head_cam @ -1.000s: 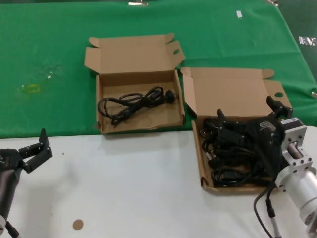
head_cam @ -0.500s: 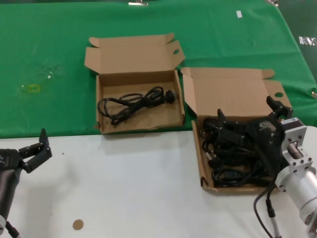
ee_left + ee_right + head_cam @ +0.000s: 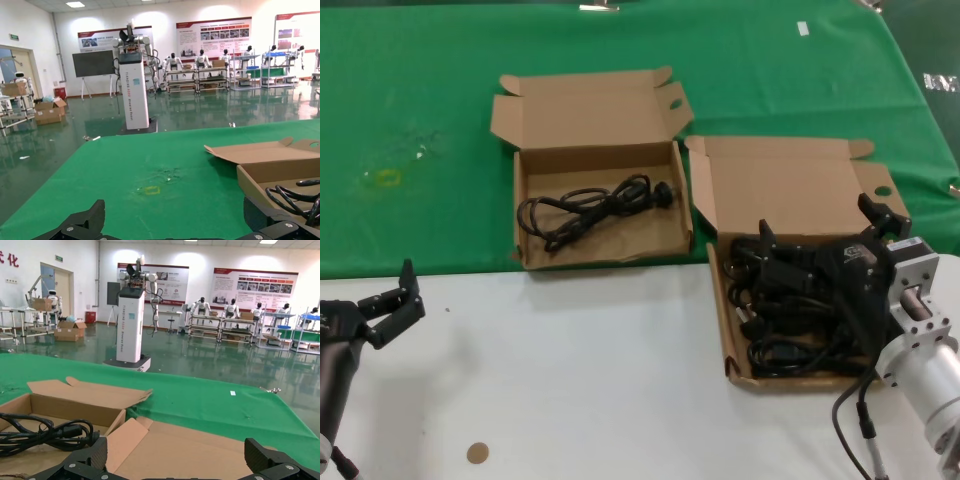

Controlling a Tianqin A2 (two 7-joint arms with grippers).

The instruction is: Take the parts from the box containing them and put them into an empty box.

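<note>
The long cardboard box (image 3: 731, 330) with a tall lid and a round hole (image 3: 882, 190) holds a heap of black power cords (image 3: 785, 325). My right gripper (image 3: 818, 228) hangs open just above that heap, holding nothing. The wider box (image 3: 602, 258) with eared lid flaps sits to its left, with one looped cord (image 3: 590, 208) lying in it. That cord also shows in the right wrist view (image 3: 45, 432), beyond my open right gripper (image 3: 176, 455). My left gripper (image 3: 388, 292) is parked open and empty at the table's front left, and it also shows in the left wrist view (image 3: 175, 215).
The right box straddles the edge between the green cloth (image 3: 420, 100) at the back and the white table top (image 3: 590, 370) in front. A small brown disc (image 3: 477, 453) lies near the front left. A faded yellow mark (image 3: 382, 178) is on the cloth at the far left.
</note>
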